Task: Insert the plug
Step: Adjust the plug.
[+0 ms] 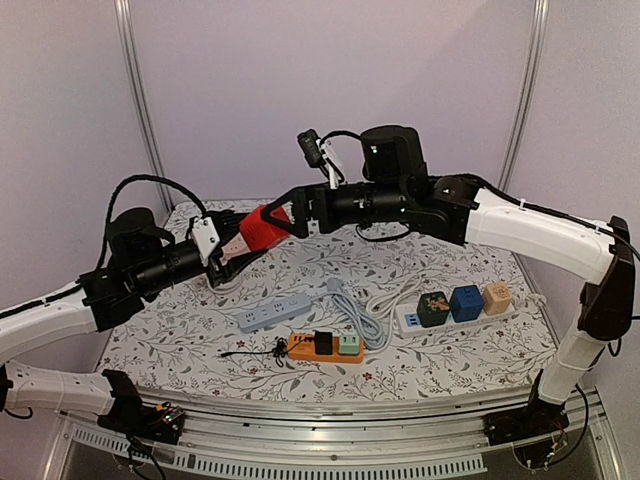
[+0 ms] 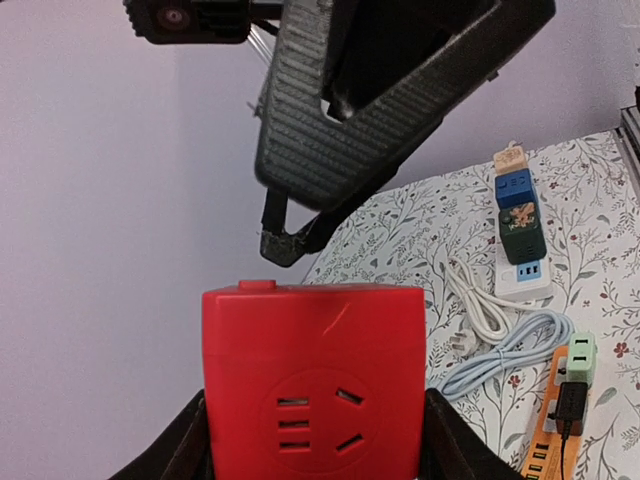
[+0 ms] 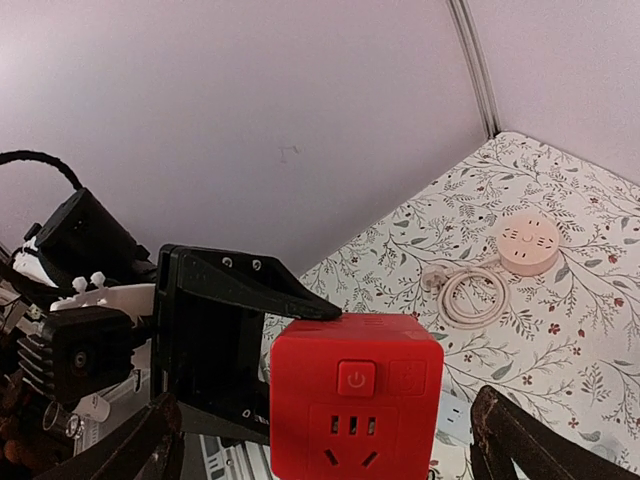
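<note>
At the left of the overhead view, the left gripper [image 1: 248,240] reaches up toward the centre, its jaws clamped on the sides of a red cube plug [image 1: 265,228] held in the air, above the table's back left part. Just right of it, at upper centre, the right gripper [image 1: 289,214] faces the cube with its jaws spread wide. In its wrist view one finger sits to each side of the cube, and neither appears to touch it.

Along the lower middle of the floral table [image 1: 450,365] lie a grey power strip [image 1: 272,313], then an orange power strip [image 1: 325,349], then a white power strip [image 1: 455,312] carrying three cube adaptors.

Only the left grip supports the cube. Should it loosen before the right jaws close, the cube would likely drop. An off-centre closing could twist it askew and spoil its alignment for insertion.
</note>
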